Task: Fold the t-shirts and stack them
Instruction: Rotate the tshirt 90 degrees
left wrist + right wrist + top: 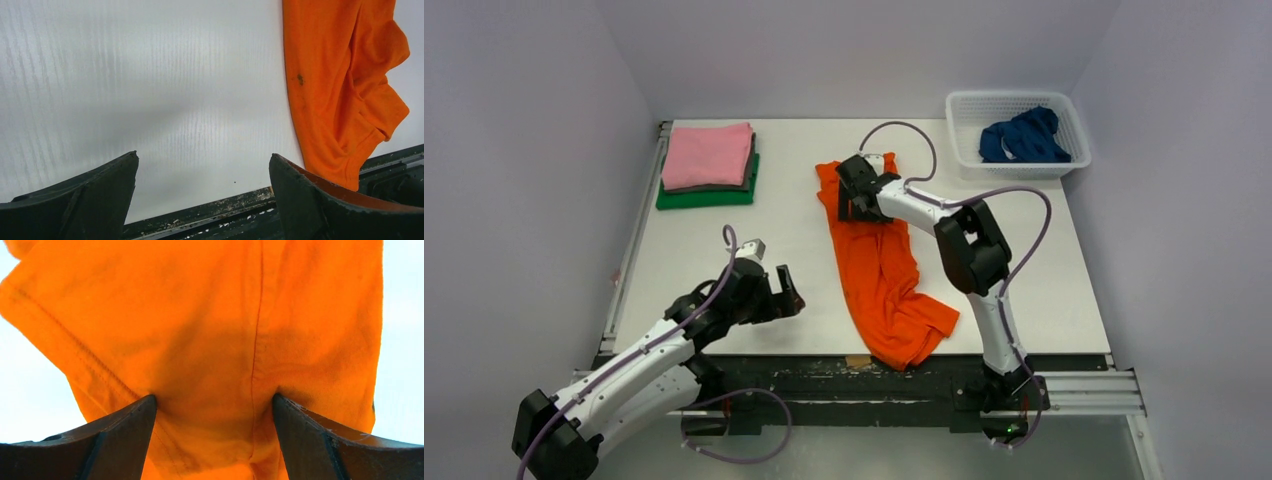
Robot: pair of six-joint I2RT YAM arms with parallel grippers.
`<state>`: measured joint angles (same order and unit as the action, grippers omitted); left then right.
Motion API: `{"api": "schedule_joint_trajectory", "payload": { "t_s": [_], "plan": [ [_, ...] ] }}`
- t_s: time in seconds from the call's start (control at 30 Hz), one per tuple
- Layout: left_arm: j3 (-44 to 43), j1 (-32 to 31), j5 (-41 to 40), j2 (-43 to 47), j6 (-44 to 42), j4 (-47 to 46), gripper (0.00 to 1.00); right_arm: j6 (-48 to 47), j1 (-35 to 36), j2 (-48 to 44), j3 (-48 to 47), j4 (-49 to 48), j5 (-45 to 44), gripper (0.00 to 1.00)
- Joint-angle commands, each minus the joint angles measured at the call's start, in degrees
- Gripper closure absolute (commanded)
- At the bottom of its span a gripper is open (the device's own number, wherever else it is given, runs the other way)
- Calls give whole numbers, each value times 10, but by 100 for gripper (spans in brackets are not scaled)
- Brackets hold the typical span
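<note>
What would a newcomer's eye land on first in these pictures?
The bright orange t-shirt sprawled lengthwise at centre, with the right gripper set open-jawed on its far end. Next, the folded stack at far left, pink t-shirt on top, and the dark blue t-shirt bunched in the white basket at far right.

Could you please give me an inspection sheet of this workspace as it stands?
Surface: white table, no damage seen.
Job's things: orange t-shirt lies long and rumpled mid-table; pink t-shirt, dark grey t-shirt and green t-shirt stacked folded far left; dark blue t-shirt bunched in white basket.
Clutter: nothing seen.
Grippers: left gripper open over bare table; right gripper open, pressed down on the orange t-shirt.
Cables: two purple cables, each looping free.
Surroundings: pale walls; dark rail at near edge.
</note>
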<state>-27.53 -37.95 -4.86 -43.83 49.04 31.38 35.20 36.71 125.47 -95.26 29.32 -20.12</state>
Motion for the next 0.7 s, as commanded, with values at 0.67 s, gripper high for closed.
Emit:
{"api": "schedule_joint_trajectory", "payload": {
  "t_s": [0.67],
  "plan": [
    [-55,-5,53,-126,-20,-100,0,32,-126,224,-437,36,149,18]
  ]
}}
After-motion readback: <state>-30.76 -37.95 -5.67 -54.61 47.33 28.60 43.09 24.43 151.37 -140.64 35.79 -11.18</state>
